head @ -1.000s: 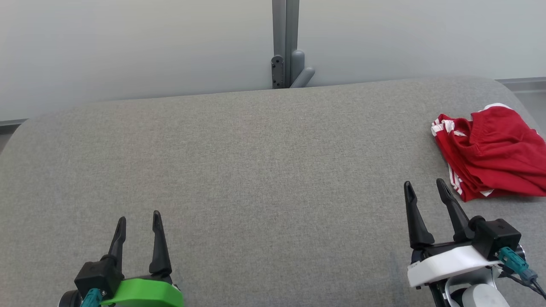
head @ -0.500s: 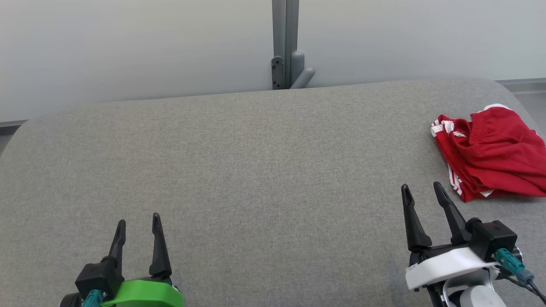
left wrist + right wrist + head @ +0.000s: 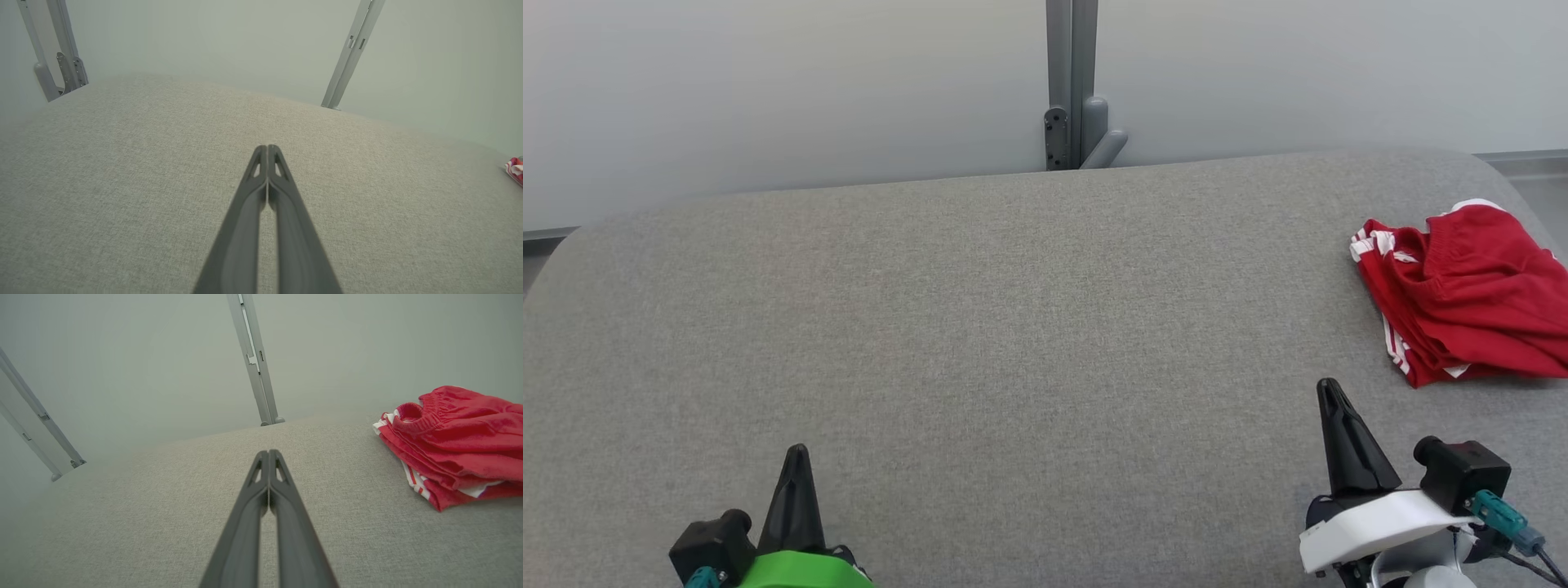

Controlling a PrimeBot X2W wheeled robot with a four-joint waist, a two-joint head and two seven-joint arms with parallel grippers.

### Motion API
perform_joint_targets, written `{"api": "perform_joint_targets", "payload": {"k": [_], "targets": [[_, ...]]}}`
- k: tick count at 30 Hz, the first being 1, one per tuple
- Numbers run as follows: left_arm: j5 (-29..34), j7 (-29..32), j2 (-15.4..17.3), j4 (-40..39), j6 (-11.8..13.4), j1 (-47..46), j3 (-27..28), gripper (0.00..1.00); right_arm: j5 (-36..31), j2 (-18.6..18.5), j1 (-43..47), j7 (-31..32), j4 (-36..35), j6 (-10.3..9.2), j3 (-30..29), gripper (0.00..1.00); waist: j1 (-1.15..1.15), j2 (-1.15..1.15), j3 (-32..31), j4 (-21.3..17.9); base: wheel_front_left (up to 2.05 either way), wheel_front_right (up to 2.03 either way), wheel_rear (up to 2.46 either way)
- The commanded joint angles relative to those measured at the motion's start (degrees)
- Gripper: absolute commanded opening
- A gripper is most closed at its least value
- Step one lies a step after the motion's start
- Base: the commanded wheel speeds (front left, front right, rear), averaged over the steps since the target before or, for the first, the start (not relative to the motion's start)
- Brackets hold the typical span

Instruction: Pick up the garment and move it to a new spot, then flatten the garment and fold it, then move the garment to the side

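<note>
The red garment [image 3: 1462, 294] lies on the grey padded bench [image 3: 1013, 327], far to the right of the upright grey post [image 3: 1072, 82] and nearer the robot than the post. It is in a compact stack of layers, with the elastic waistband [image 3: 425, 406] uppermost and white stripes [image 3: 410, 477] showing along its near-left edge. The left gripper [image 3: 798, 454] sits well to the left of the post and the right gripper [image 3: 1331, 390] to its right, just short of the garment. Both have their fingers pressed together, hold nothing, and are clear of the cloth.

The scene fits two stages. The garment could be a loose heap waiting to be carried to a new spot, or a folded bundle already set aside. The pictures do not settle which.

In my judgement, the sound course in either case is to keep the closed fingertips off the fabric, so that no layer is dragged or snagged.

The head view cuts off the garment's right side, so its full outline is unknown. The layers look roughly aligned, perhaps folded, but it is hard to tell how neatly. The left wrist view shows only a sliver of red at its edge.
</note>
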Motion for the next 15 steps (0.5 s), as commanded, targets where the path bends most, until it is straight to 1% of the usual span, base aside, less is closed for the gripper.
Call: {"api": "perform_joint_targets", "payload": {"k": [1,15], "targets": [[-3.0,0.6,0.1,-0.8,-0.5,-1.2,0.8,0.00,3.3,-0.4,-0.9,0.5,-0.7,0.00,-0.2,0.00,0.00,0.01,0.0,0.0,0.00,0.00,0.00],[-15.2,4.1,0.1,-0.7,-2.1,-2.6,2.8,0.00,17.1,-1.1,-2.1,3.0,0.4,-0.01,-0.9,0.00,0.00,0.02,0.1,0.1,0.00,0.00,0.00]]}}
